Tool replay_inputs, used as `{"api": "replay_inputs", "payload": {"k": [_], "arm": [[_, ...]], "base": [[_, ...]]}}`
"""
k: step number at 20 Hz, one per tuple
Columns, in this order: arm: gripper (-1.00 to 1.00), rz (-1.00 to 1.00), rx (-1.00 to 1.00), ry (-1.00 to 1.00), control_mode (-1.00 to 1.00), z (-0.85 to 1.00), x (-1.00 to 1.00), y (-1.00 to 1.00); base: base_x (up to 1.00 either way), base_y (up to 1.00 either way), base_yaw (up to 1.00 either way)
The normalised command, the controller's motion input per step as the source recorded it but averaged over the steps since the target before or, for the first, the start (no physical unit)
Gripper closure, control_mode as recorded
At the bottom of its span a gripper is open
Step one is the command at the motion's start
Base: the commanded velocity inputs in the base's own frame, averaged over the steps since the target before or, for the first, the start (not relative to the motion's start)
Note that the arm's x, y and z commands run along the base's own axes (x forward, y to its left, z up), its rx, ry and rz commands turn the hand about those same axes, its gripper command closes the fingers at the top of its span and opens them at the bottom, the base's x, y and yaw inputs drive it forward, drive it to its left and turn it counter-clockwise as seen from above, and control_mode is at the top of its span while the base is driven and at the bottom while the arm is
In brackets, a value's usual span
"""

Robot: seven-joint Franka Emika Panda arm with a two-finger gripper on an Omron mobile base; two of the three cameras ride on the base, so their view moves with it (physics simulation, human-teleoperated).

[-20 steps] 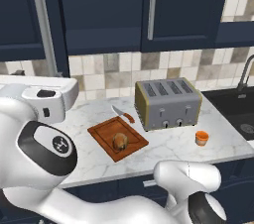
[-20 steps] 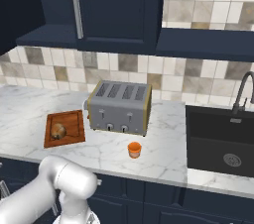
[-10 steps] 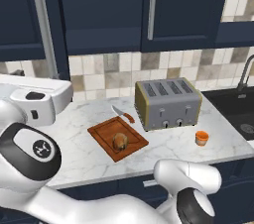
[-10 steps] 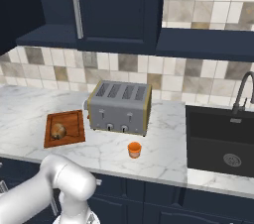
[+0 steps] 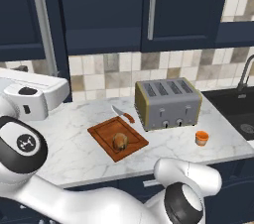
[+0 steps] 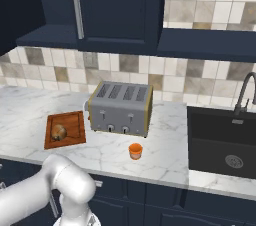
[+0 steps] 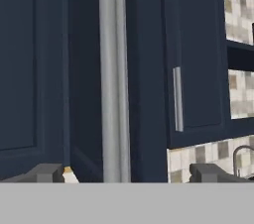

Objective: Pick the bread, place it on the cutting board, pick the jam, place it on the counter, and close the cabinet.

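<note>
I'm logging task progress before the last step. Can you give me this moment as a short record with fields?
bread: on the cutting board
cutting board: on the counter, left of the toaster
jam: upright on the counter, in front of the toaster's right end
toaster: beside the sink
cabinet: left door swung out, its bar handle close ahead of the hand
gripper: jaws open, nothing between them
remaining: close the cabinet

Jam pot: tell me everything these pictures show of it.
The jam is a small orange cup-shaped pot, paler toward the base, standing upright on the white marble counter. It sits alone in front of the toaster's right end, toward the sink, near the counter's front edge. Nothing touches it but the counter; it is also seen in the right base view.
</note>
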Motion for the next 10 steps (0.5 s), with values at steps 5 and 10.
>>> {"api": "replay_inputs", "payload": {"k": [5,10], "arm": [[-1.0,-0.08,0.0,0.0,-1.0,0.0,0.17,0.0],[-1.0,-0.08,0.0,0.0,-1.0,0.0,0.19,0.0]], "base": [[0.0,0.0,0.0],[0.0,0.0,0.0]]}}
